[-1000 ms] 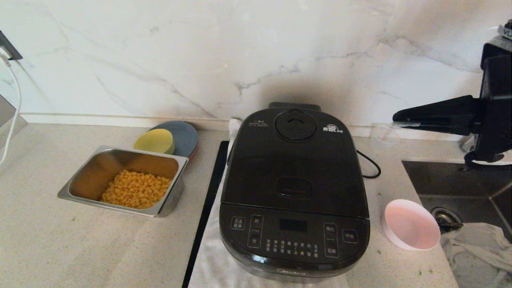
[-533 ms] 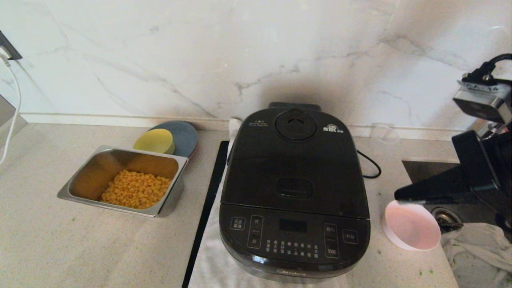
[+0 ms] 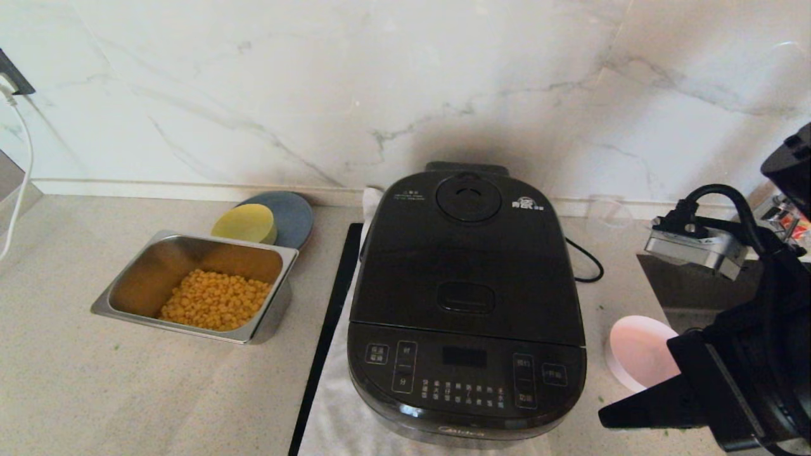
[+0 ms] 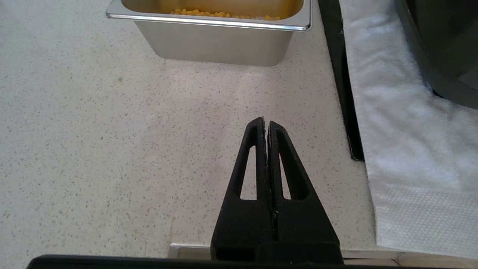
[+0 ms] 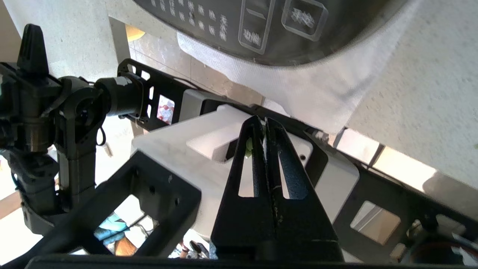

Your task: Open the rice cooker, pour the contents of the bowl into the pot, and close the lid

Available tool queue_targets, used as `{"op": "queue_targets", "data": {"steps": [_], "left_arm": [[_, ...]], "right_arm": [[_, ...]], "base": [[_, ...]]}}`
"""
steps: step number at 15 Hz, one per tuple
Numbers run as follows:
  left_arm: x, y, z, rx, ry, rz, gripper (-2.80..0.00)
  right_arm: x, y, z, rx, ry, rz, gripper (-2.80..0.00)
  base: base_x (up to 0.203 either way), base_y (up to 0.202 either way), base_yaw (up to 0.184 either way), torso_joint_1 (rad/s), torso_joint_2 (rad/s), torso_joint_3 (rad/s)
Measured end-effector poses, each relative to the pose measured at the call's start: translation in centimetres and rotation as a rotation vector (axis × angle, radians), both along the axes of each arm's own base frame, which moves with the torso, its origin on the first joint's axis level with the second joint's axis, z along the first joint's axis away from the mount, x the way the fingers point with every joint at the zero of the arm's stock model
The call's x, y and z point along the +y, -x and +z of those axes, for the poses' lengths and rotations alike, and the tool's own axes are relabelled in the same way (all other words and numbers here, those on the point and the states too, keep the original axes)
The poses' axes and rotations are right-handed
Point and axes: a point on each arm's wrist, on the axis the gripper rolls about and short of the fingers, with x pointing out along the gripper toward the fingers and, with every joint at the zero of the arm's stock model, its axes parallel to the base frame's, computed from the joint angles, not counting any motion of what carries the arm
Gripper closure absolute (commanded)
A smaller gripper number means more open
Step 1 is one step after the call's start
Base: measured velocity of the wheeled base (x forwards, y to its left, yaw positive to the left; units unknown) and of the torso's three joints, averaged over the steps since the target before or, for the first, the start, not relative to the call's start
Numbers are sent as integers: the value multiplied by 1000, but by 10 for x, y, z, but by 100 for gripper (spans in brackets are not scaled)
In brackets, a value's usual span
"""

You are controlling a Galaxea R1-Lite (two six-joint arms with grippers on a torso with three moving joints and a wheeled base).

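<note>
The right gripper (image 3: pixel 605 419) has dropped from up near the far wall a second ago to the near right corner of the counter (image 3: pixel 95 392), and now points left at the cooker's near right corner. Its fingers (image 5: pixel 257 149) are pressed together on nothing, with a green fleck showing in the left finger's slot. The arm now covers the right part of the bowl (image 3: pixel 637 351), which was in full view before.

The rice cooker (image 3: pixel 466 304) has not moved. It sits mid-counter on a white cloth (image 3: pixel 342 418), its lid (image 3: pixel 466 253) down flat. The bowl stands just right of it, close to the sink edge (image 3: pixel 671 278), showing its pinkish inside and a band of its white outer wall.

The left gripper (image 4: pixel 266 125) hovers over bare counter near the front edge, its fingers touching and holding nothing. The steel tray of corn (image 3: pixel 196 288) lies beyond it, and a black strip (image 3: pixel 326 329) borders the cloth to its right.

Open counter stretches left of and nearer than the tray. On the right only a narrow band remains between cooker, bowl and sink. A yellow dish (image 3: pixel 246 223) and a blue plate (image 3: pixel 291 215) rest by the far wall.
</note>
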Motion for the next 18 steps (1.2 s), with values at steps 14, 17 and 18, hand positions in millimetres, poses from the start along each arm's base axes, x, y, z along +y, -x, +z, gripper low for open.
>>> {"op": "queue_targets", "data": {"steps": [14, 17, 18], "left_arm": [[0, 0, 0, 0, 0, 0, 0], [0, 0, 0, 0, 0, 0, 0], [0, 0, 0, 0, 0, 0, 0]], "right_arm": [[27, -24, -24, 9, -2, -1, 0], [24, -23, -20, 0, -15, -10, 0], [22, -22, -19, -4, -20, -11, 0]], "base": [[0, 0, 0, 0, 0, 0], [0, 0, 0, 0, 0, 0], [0, 0, 0, 0, 0, 0]]}}
